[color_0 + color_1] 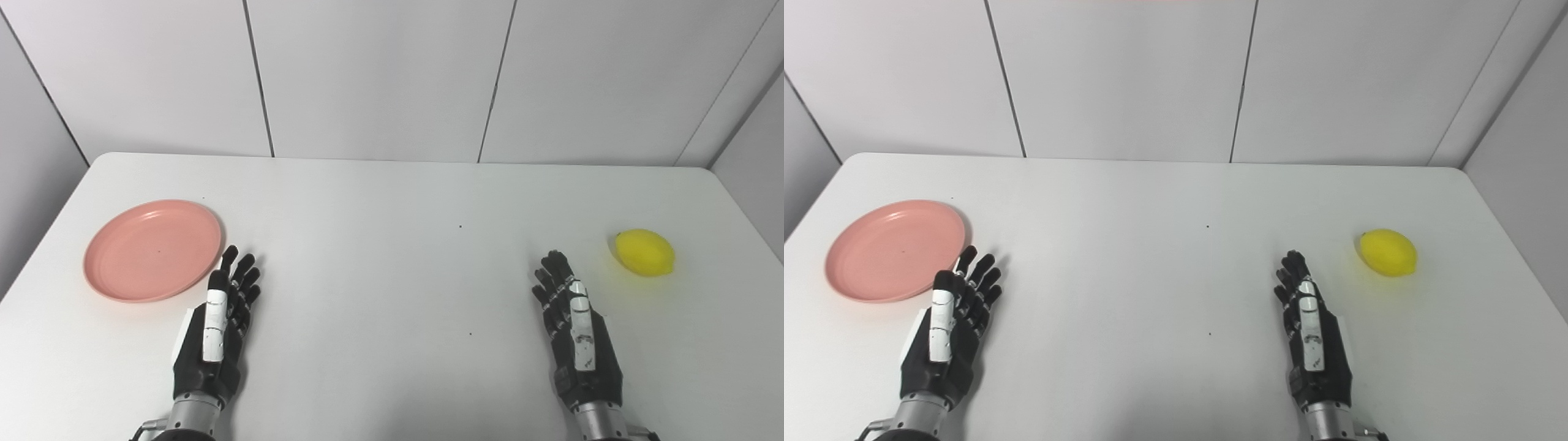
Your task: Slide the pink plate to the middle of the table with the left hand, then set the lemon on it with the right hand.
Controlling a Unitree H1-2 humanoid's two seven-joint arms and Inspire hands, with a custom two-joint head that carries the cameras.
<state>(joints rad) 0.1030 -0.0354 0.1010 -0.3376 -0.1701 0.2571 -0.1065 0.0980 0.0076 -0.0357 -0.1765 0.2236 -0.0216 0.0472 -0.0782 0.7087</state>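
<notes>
Left eye view: pink plate (153,250) far left on the counter (380,245), lemon (645,252) far right — left hand (215,331) and right hand (576,331) (fingers extended) hold nothing.

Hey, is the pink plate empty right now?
Empty: the pink plate shows only bare surface; the lemon lies far right.

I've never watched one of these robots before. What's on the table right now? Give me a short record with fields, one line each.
surface: white table, grey panelled wall behind
plate: pink plate, empty, on the table's left side
fruit: lemon, lying on the table's right side, apart from the plate
left hand: left hand, open, holding nothing, fingertips close to the plate's near right rim
right hand: right hand, open, holding nothing, just left of the lemon, not touching it
task progress: plate not yet in the middle; lemon not yet on it
</notes>
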